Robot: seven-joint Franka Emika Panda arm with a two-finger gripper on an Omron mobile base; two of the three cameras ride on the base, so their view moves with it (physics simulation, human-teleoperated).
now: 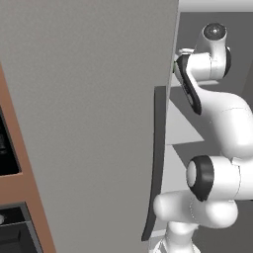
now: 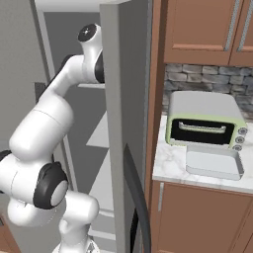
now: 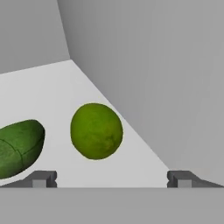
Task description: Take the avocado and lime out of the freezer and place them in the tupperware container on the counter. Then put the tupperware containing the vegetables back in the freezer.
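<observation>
Jaws: the dark two-finger gripper is spread wide and holds nothing, its tips low at either side of the hand view.
Lime: the round, bright yellow-green lime sits on the white freezer shelf — just ahead of the jaws and roughly between the tips, slightly toward the left one.
Avocado: the dull, darker green avocado lies near the lime on the same shelf, a clear gap between them.
Freezer: the tall grey freezer stands open, the white arm reaching in past the door edge.
Tupperware: the shallow pale white rectangular container waits on the white marbled tabletop, just in front of the grey-and-green toaster oven.
Step in hand: likely closing in on the lime.
Doing it well: centre the lime between the tips and advance straight — a round fruit could roll if one tip touches first. Keep the left tip off the avocado.
</observation>
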